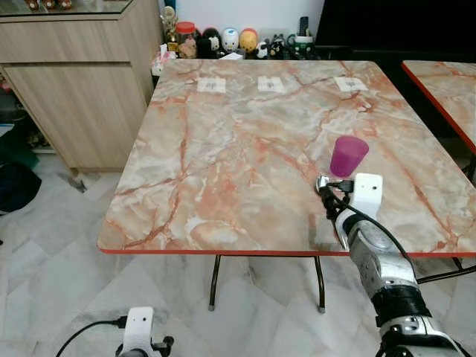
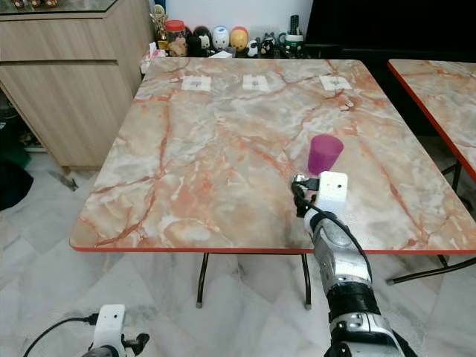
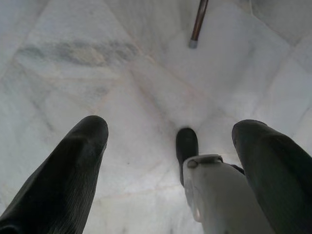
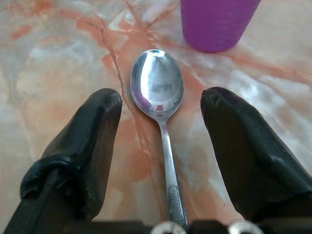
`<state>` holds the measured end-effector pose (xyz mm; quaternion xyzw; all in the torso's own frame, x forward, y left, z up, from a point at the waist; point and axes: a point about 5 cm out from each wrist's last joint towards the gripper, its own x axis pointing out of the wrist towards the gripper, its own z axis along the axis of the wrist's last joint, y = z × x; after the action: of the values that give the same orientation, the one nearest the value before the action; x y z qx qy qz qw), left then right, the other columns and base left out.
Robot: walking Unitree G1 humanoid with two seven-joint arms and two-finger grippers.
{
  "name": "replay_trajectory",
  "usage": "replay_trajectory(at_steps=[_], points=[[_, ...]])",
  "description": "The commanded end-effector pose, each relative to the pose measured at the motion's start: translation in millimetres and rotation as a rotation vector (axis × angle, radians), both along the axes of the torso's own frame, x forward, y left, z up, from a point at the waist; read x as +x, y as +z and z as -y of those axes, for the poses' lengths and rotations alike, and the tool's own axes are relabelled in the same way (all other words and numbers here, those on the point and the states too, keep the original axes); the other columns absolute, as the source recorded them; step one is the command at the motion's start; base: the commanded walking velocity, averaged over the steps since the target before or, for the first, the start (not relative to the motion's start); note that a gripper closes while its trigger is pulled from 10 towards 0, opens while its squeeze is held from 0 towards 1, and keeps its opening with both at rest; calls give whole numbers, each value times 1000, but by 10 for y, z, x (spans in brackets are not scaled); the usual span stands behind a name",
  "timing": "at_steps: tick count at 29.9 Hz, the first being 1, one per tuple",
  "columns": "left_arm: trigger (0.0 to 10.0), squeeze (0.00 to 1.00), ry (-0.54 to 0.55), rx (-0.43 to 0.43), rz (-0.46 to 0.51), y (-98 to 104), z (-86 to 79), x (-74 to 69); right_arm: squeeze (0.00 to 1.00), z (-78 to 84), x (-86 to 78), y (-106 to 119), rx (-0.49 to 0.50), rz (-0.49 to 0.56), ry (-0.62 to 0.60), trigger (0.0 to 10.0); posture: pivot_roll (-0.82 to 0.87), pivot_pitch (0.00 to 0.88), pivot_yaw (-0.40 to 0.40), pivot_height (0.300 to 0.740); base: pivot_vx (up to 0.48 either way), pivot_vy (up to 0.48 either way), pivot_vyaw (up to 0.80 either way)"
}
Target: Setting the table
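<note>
One purple cup (image 1: 348, 155), upright on the marble table (image 1: 245, 141), right of centre in the left eye view. One spoon (image 4: 161, 126), seen in the right wrist view lying flat on the marble, bowl up and close to the cup's base but apart from it. Three small white cards (image 1: 271, 85) in a row near the far edge. A row of little figurines and a red-lidded jar (image 1: 186, 39) beyond that edge, at the upper middle of the frame. One wooden cabinet (image 1: 74, 82) at upper left; part of a second marble table (image 1: 446, 82) at upper right.

Spoon's long axis running straight down the middle of the right wrist view, bowl toward the cup at the top, handle toward the bottom edge and passing between the two black fingers (image 4: 83, 151).

Right gripper (image 4: 161, 122) low over the table just in front of the cup, fingers spread wide either side of the spoon, touching neither bowl nor handle. Left gripper (image 3: 170, 146) hanging low over the white tiled floor, fingers apart, holding nothing; one table leg foot (image 3: 194, 43) at the top of that view.

Broad bare marble left of the cup and toward the far edge. Red-trimmed near edge (image 1: 223, 251) close behind the right wrist. Narrow gap between the two tables at right.
</note>
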<state>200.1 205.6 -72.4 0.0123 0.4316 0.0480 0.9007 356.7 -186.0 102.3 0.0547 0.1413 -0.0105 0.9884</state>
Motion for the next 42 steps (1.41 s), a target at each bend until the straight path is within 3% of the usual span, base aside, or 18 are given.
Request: replay_trajectory(at_steps=[1, 6, 16, 25, 26, 27, 28, 42], points=[[10000, 0, 1, 3, -26, -43, 39, -63, 0, 16, 41, 43, -7, -4, -19, 10000, 82, 52, -31, 740, 0, 0, 0], [10000, 0, -4, 2, -20, -33, 110, -20, 0, -21, 52, 16, 22, -18, -8, 10000, 85, 52, -29, 740, 0, 0, 0], [10000, 0, 7, 11, -42, -63, 28, -102, 0, 18, 23, -124, 30, -84, -22, 10000, 87, 54, -29, 740, 0, 0, 0], [10000, 0, 3, 10, -35, -49, 50, -68, 0, 7, 31, -155, 57, -97, -15, 10000, 92, 54, -30, 740, 0, 0, 0], [10000, 0, 3, 9, -35, -49, 48, -67, 0, 3, 34, -155, 59, -95, -11, 4235, 94, 56, -30, 740, 0, 0, 0], [10000, 0, 3, 9, -35, -49, 48, -67, 0, 3, 34, -155, 59, -95, -11, 4235, 94, 56, -30, 740, 0, 0, 0], [10000, 0, 4, 9, -36, -49, 46, -68, 0, -4, 36, -157, 60, -96, -6, 0, 94, 56, -30, 740, 0, 0, 0], [10000, 0, 5, 6, -38, -51, 50, -70, 0, -19, 41, -178, 51, -108, 6, 0, 92, 56, -31, 740, 0, 0, 0]])
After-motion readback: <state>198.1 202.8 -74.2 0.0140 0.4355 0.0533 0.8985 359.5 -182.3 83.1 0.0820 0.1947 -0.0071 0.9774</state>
